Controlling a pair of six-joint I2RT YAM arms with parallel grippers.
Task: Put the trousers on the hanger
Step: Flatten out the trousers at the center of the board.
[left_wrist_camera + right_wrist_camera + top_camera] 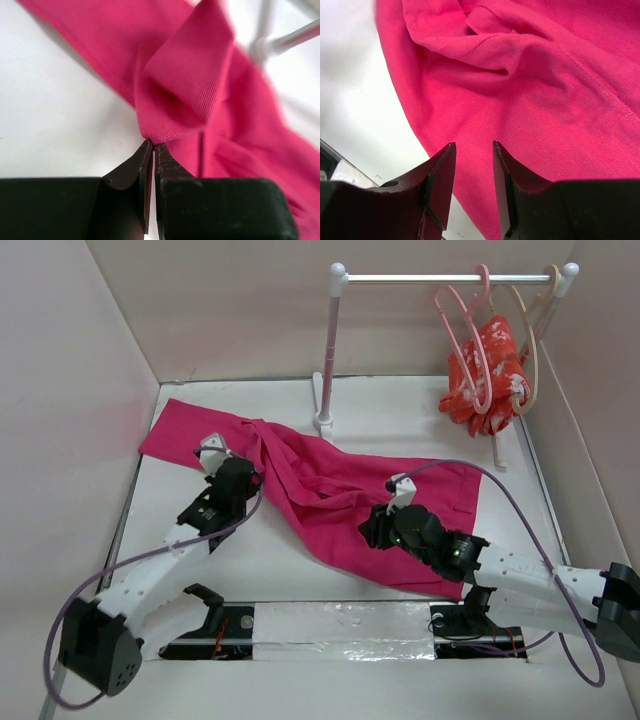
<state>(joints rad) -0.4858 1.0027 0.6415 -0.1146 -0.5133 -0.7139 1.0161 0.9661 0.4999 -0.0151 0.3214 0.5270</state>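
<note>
On table (270, 565) | left fingers (134, 172) pinching trousers (185, 90) fold | right fingers (440, 175) parted over trousers

The white surface (270, 560) fills the middle of the top view, closed in by pale panels at the left, back and right. The magenta-pink trousers (330, 490) lie on it in a diagonal from the upper left toward the centre right. They are flat at the upper-left end and rumpled into long folds through the middle. A white clothes rack (328, 360) stands on the surface at the back, its left foot just beside the trousers' upper edge. A strip of shiny tape (340, 625) runs along the near edge at bottom centre.
</note>
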